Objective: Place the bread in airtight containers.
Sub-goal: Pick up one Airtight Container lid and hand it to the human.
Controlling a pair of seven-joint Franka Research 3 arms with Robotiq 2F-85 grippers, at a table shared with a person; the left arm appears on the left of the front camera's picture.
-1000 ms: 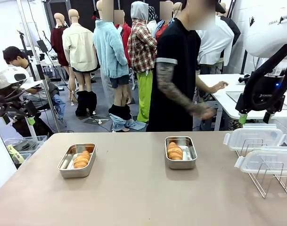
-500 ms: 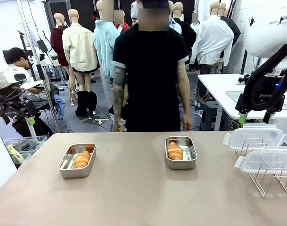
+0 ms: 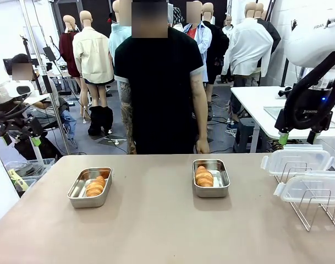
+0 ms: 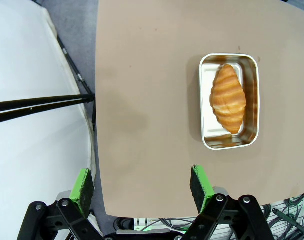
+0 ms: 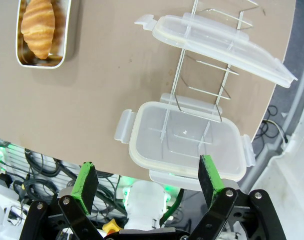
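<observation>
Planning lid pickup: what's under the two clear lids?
A wire rack: the far lid and near lid rest on its prongs, wires showing through the plastic. Lid rims hide the contact points.

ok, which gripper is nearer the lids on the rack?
Right. The right gripper hangs just above the lids at the table's right end; the left gripper sits off the table's left edge, past both tins.

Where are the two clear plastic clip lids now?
In the front view the clear plastic clip lids rest on the wire rack at far right, right of the stainless-steel tin holding a croissant roll.
</observation>
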